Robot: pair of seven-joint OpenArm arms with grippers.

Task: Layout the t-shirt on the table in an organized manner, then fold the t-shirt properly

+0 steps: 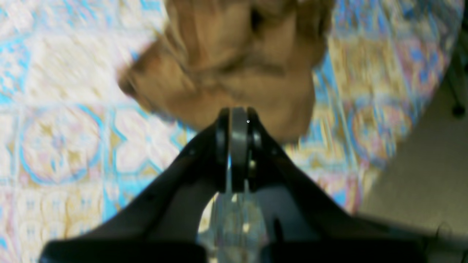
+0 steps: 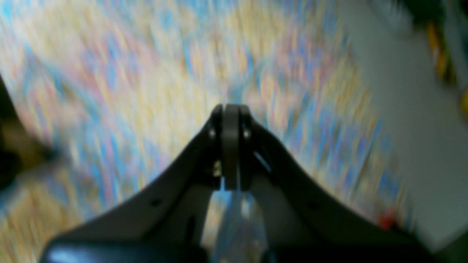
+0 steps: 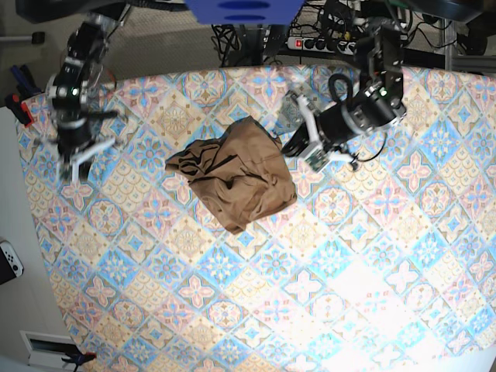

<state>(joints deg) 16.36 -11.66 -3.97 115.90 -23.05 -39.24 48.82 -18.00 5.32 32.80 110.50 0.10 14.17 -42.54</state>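
The tan-brown t-shirt point(image 3: 232, 174) lies crumpled in a heap near the middle of the patterned table point(image 3: 349, 271). My left gripper point(image 3: 298, 151) hovers at the heap's right edge. In the left wrist view its fingers point(image 1: 239, 111) are pressed together, with the t-shirt point(image 1: 234, 62) just beyond the tips and no cloth visible between them. My right gripper point(image 3: 77, 169) is far off at the table's left side. In the blurred right wrist view it point(image 2: 231, 107) is shut over bare table point(image 2: 146, 73), holding nothing.
The table's rounded edge and grey floor point(image 1: 420, 164) lie close to the left arm. Cables and a power strip point(image 3: 318, 43) sit behind the table. A white controller point(image 3: 9, 260) lies off the left edge.
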